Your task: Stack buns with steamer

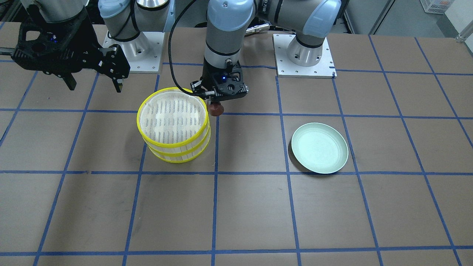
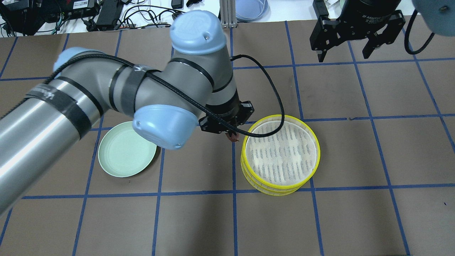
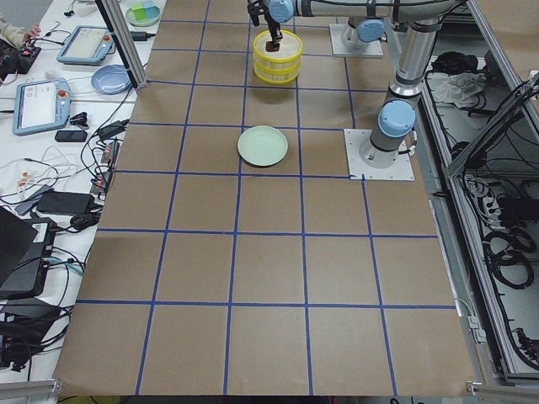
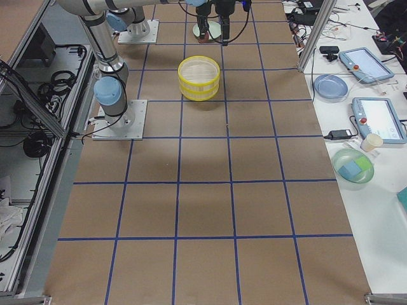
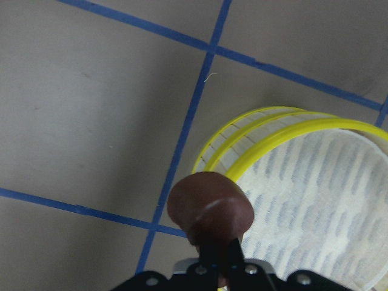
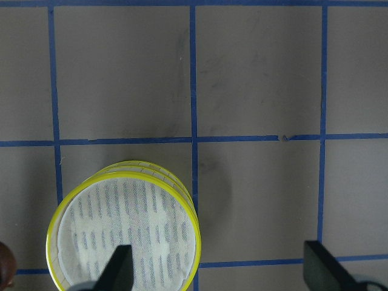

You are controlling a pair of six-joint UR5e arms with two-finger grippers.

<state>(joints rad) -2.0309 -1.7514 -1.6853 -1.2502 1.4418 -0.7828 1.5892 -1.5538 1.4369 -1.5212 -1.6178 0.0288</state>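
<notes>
The left gripper [image 1: 215, 103] is pinching the dark bun [image 5: 209, 206], fingers pressed onto it from both sides. The bun hangs in the air just beside the steamer [image 1: 177, 147], on the plate side, right at the top rim and not yet over the mesh. The right gripper [image 1: 94, 85] hovers well apart from the action, spread and empty.

Now the dangers. That rim is the big one. The bun sits so near it that a sideways move without enough height would likely clip the yellow edge. A clip could knock the bun loose or shove the stack across the table [image 1: 251, 214]. How much clearance there is, the views do not settle.

The bun is also round and glossy and only its upper part is held, so a jolt could let it slip. Let go too soon and it drops outside the steamer. Let go from too high and it may bounce or roll on that mesh.

The count:
- **Buns:** one in sight, the dark one. No pale bun shows in any view.
- **Steamer:** one stack, with three yellow rims showing. The exact number of tiers is hard to call.
- **Plate:** one green plate [image 1: 319, 147], with nothing on it.
- **Grippers:** two.
</notes>
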